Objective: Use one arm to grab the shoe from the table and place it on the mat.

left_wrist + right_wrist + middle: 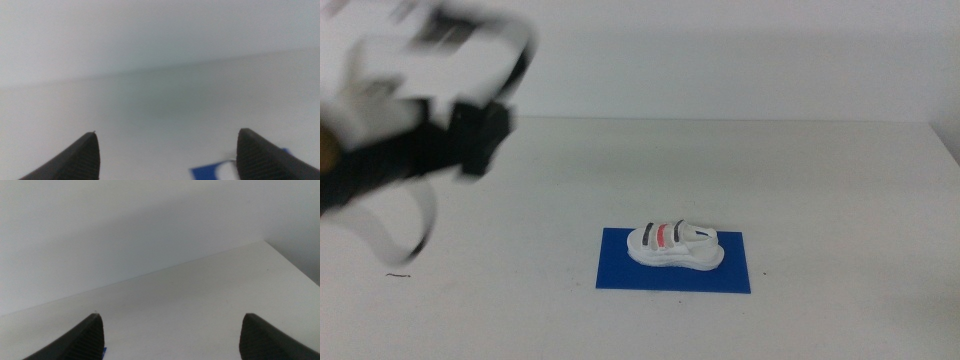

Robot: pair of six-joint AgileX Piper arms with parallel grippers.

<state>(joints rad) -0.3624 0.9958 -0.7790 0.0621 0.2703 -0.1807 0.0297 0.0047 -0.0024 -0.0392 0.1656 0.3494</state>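
Note:
The white shoe, with two black straps and a red one between them, stands upright on the blue mat at the table's front middle. The left arm is blurred and raised at the upper left, well away from the shoe. Its gripper is open and empty, and a corner of the mat shows between the jaws in the left wrist view. The right gripper is open and empty over bare table and is out of the middle view.
A plain white wall stands behind the table's far edge. A small dark mark lies on the table at the front left. The arm's cable loop hangs low on the left.

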